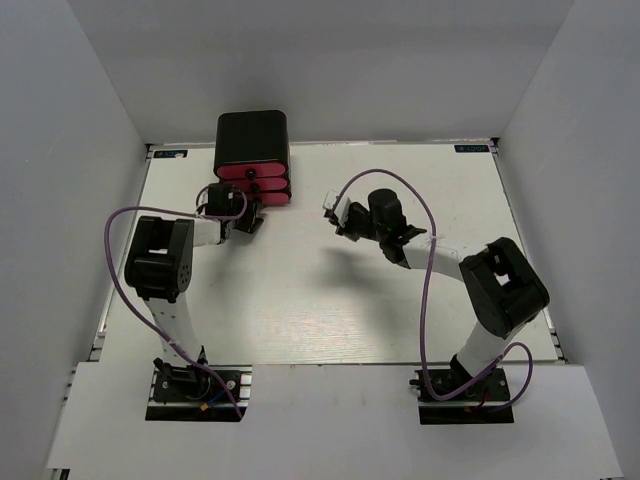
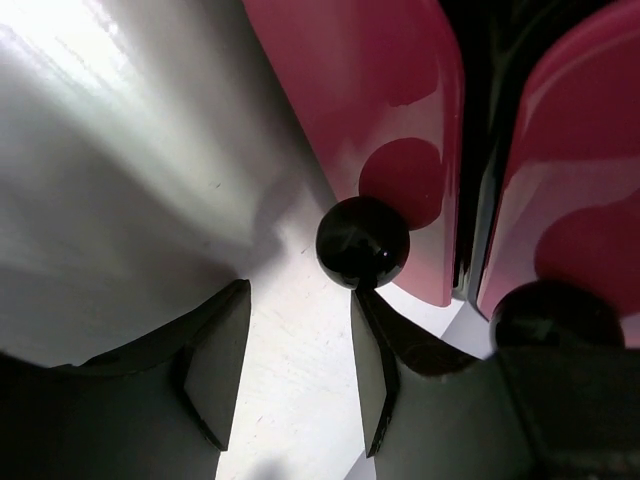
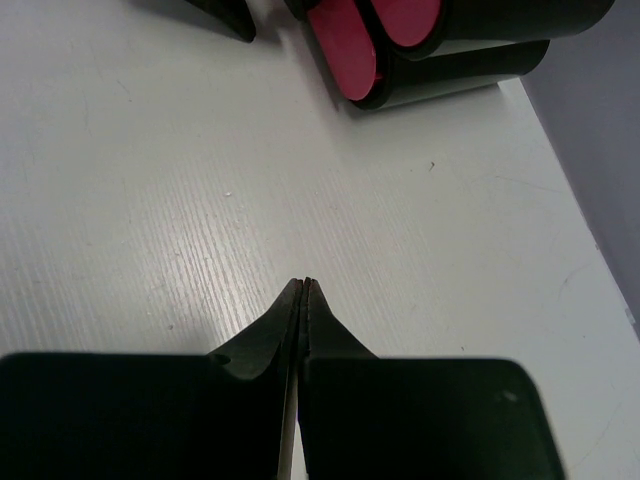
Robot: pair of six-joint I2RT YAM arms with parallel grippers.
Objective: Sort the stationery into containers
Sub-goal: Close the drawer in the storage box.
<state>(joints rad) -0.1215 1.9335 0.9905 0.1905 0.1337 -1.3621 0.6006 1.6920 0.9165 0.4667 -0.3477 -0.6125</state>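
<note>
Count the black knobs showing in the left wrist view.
2: one knob just ahead of the left gripper, a second knob at lower right. More may be out of view.

Wearing glossy black joint housings (image 1: 160, 258) over white links (image 1: 172, 318), trailing looping purple cables (image 1: 107, 245), ending in tapered matte-black fingers (image 3: 265, 345).

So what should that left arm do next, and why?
Probably nudge the open left gripper forward and slightly sideways until its fingers straddle the round black knob on the bright pink drawer, then close: the knob sits just ahead, off-centre, ungripped.
</note>
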